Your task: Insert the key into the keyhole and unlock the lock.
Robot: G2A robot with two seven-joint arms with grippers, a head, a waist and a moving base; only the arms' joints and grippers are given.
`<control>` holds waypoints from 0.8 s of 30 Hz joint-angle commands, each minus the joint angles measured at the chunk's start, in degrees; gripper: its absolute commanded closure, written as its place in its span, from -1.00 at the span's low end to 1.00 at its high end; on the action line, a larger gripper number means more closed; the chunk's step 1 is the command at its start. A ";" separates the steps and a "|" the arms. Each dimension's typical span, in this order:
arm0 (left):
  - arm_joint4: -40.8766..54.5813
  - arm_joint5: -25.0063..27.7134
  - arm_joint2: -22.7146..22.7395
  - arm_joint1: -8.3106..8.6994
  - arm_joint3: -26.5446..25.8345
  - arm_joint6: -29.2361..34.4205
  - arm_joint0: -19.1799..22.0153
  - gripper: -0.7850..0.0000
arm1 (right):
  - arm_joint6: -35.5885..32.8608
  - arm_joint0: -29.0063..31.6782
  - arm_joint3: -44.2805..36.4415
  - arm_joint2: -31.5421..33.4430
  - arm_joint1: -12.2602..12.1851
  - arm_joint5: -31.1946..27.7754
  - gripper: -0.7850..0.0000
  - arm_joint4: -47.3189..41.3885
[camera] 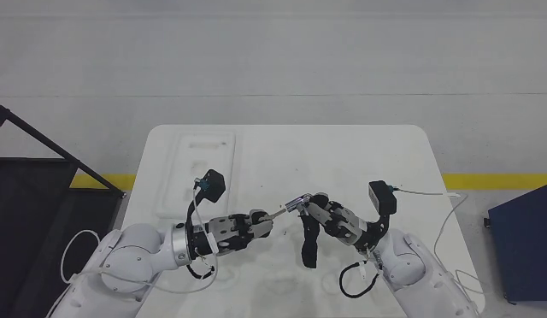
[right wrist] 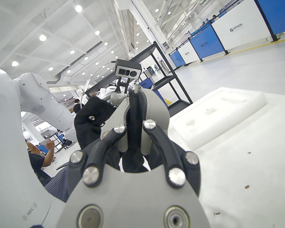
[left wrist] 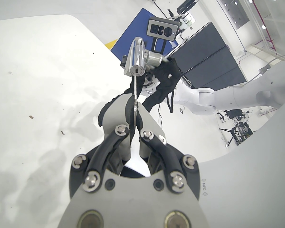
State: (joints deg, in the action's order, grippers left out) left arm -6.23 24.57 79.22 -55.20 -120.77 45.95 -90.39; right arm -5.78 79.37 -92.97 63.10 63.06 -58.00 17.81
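The left gripper (left wrist: 134, 106) pinches a thin flat silver key (left wrist: 135, 91), tip right at the keyhole (left wrist: 136, 71) of the shiny chrome padlock (left wrist: 137, 55), which the right gripper (right wrist: 135, 94) clamps tight.

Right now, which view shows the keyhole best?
Left wrist view: the keyhole faces the camera, key pointing at it. In the top view the lock is side-on; in the right wrist view fingers cover most of it.

1. Top view: above the arms, looking down on the tabletop (camera: 359, 156) from farther off.
2. Left wrist view: close behind the left end effector (left wrist: 134, 104), facing along it.
3. Right wrist view: close behind the right end effector (right wrist: 134, 96); only the other 2 show where key (left wrist: 135, 88) meets lock (left wrist: 136, 59).
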 commanded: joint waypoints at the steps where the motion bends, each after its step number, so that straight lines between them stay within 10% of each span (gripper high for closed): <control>1: -0.03 -0.04 -0.15 0.01 0.01 0.03 0.16 1.00 | 0.00 0.00 0.00 0.00 0.00 0.00 1.00 0.00; 24: -0.96 -0.17 -0.39 0.33 -0.61 -0.39 0.81 1.00 | 0.00 0.00 0.00 0.00 0.00 0.00 1.00 0.00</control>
State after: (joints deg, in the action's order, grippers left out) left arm -7.14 24.37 78.81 -54.89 -121.37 45.51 -89.57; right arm -5.78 79.37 -92.97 63.10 63.06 -58.00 17.81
